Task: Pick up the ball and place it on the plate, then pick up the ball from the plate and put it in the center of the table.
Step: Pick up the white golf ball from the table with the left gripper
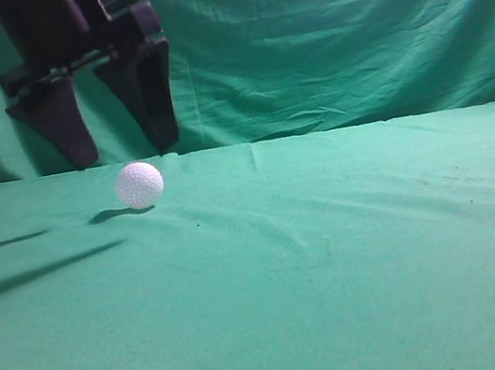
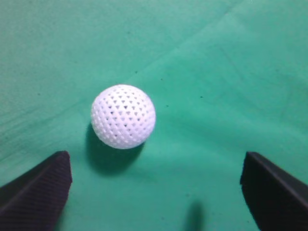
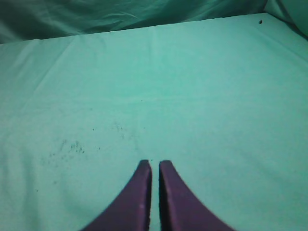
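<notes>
Your left gripper point(image 1: 114, 155) hangs in the air with its two black, wedge-shaped fingers point(image 1: 55, 127) spread wide apart and pointing down. Just below and a little ahead of its tips sits the small white dimpled golf ball point(image 1: 139, 185), resting on the flat table covered in slightly wrinkled green cloth point(image 1: 337, 265). Nothing is between the fingers; they do not touch the ball.

From your left wrist camera, the ball point(image 2: 123, 116) lies ahead of the left gripper point(image 2: 154, 187), nearer the finger on the left of that picture than the one on the right, and clear of both. It casts a soft shadow on the cloth toward the gripper.

Your right gripper point(image 3: 155, 166) has its two dark purple-black fingers point(image 3: 139, 192) pressed close together, with only a thin slit between them and nothing held. Ahead of it you see only bare green table point(image 3: 192, 96), with a patch of faint dark specks point(image 3: 65, 149) off to its left, and the draped green backdrop cloth point(image 3: 96, 14) beyond the far edge.
</notes>
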Controlling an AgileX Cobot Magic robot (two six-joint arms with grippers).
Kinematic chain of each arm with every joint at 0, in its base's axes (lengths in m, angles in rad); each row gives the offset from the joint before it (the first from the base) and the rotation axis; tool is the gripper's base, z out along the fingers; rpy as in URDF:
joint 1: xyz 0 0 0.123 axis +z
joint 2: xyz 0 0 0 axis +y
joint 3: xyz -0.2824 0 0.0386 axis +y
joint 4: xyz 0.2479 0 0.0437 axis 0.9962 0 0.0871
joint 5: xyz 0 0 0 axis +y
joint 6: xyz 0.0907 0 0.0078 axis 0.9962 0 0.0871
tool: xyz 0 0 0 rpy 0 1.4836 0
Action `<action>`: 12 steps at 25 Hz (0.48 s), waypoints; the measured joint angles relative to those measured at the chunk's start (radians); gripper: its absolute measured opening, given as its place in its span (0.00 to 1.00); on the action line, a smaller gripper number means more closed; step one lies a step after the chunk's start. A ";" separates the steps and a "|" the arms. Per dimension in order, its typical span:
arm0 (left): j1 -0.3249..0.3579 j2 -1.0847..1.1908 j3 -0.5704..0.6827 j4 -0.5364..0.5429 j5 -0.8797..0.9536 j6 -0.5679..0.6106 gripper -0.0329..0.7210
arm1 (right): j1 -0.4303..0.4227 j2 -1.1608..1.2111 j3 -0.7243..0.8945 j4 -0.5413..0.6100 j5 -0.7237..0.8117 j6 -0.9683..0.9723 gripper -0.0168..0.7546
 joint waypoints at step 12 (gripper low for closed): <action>0.000 0.149 -0.136 0.093 -0.020 -0.039 0.83 | 0.000 0.000 0.000 0.000 0.000 0.000 0.09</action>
